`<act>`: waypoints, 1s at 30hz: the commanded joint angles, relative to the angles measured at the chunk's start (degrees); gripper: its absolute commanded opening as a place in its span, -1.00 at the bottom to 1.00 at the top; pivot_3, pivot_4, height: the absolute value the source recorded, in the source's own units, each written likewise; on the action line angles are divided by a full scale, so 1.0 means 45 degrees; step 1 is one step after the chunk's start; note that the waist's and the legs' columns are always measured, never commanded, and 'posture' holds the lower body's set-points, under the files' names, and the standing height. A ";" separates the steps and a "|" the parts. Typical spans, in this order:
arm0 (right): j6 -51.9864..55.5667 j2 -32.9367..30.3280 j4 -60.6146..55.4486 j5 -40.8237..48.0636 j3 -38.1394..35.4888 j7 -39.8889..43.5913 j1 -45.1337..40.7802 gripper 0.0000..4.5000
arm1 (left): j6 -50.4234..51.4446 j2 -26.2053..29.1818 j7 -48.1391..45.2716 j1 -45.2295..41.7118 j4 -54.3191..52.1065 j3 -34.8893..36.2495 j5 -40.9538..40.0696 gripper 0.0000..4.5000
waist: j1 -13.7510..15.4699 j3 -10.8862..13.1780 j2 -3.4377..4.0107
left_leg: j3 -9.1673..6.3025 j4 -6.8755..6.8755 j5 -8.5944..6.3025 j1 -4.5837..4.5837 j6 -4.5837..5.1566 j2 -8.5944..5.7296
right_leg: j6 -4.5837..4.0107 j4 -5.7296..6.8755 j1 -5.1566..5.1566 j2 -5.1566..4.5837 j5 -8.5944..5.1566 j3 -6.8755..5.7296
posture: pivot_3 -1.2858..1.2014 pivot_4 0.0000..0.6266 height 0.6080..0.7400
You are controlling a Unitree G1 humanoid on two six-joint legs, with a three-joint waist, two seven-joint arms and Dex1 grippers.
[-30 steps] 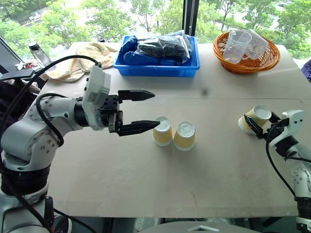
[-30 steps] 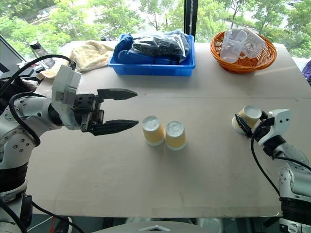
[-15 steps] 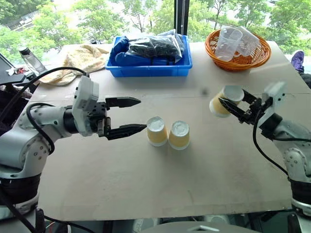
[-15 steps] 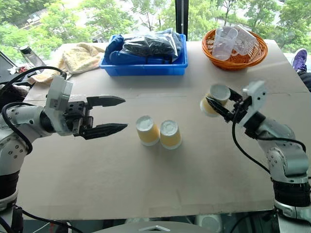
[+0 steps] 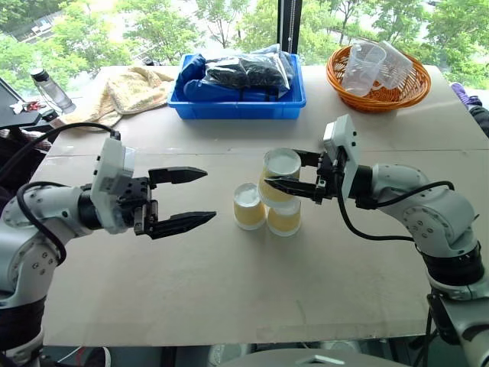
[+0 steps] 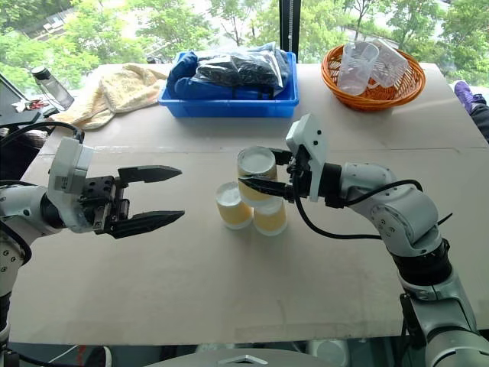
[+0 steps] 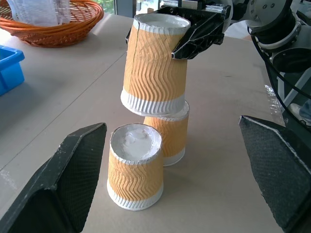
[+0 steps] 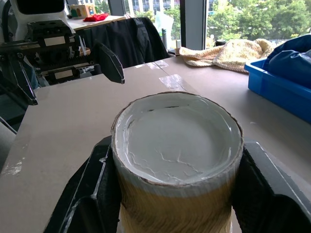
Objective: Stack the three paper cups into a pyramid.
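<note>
Three small tapered paper cups with wavy ribbed yellow-tan sides and white rims are gathered near the middle of the pale, matte worktop (image 5: 229,290). Two stand upside down, touching side by side: the left cup (image 5: 248,206) and the right cup (image 5: 284,218), white bases up. The third cup (image 5: 280,176), also base up, is clamped between the black fingers of the right claw (image 5: 293,174), which reaches in level from the right. From the left wrist view its white rim sits on or just over the right cup and tilts slightly; I cannot tell whether it touches the left cup.

The left claw (image 5: 189,199) hangs level just to the left of the cups, its two textured black fingers spread wide, gripping nothing, with a clear gap to the nearest cup.

Along the far edge sit a blue plastic bin (image 5: 241,103) packed with dark bagged items, a woven orange basket (image 5: 386,84) holding clear plastic cups, and a cream towel (image 5: 130,88). The near half of the worktop lies bare, leaving open room around the cups.
</note>
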 commanded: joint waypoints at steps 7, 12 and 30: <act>0.0448 0.0658 -0.0230 -0.0269 0.0686 0.0182 -0.0671 -0.03 | -0.0048 0.0044 0.0460 0.0245 -0.0694 0.0482 -0.0310 1.00 | -0.0006 0.0000 -0.0001 | -0.0001 0.0013 0.0009 -0.0083 -0.0011 0.0003 | -0.0005 0.0017 -0.0076 0.0012 0.0005 -0.0006 | 0.03 -0.52 1.00; 0.0316 0.0667 -0.0172 -0.0764 0.0876 0.0305 -0.0623 0.45 | 0.0001 0.0109 0.0497 0.0166 -0.0715 0.0377 -0.0450 1.00 | -0.0004 -0.0001 -0.0001 | -0.0002 0.0030 0.0008 -0.0092 -0.0009 -0.0001 | -0.0002 0.0016 -0.0077 0.0014 0.0007 -0.0006 | 0.03 -0.52 1.00; 0.0472 -0.2937 -0.1592 0.1951 -0.4233 0.2835 0.3902 0.97 | -0.0115 -0.0318 0.1405 0.2686 -0.0488 0.0876 0.0694 1.00 | 0.0038 -0.0004 -0.0008 | -0.0005 0.0024 0.0013 -0.0100 -0.0017 0.0009 | -0.0003 0.0002 -0.0075 0.0022 0.0006 -0.0006 | 0.03 -0.52 1.00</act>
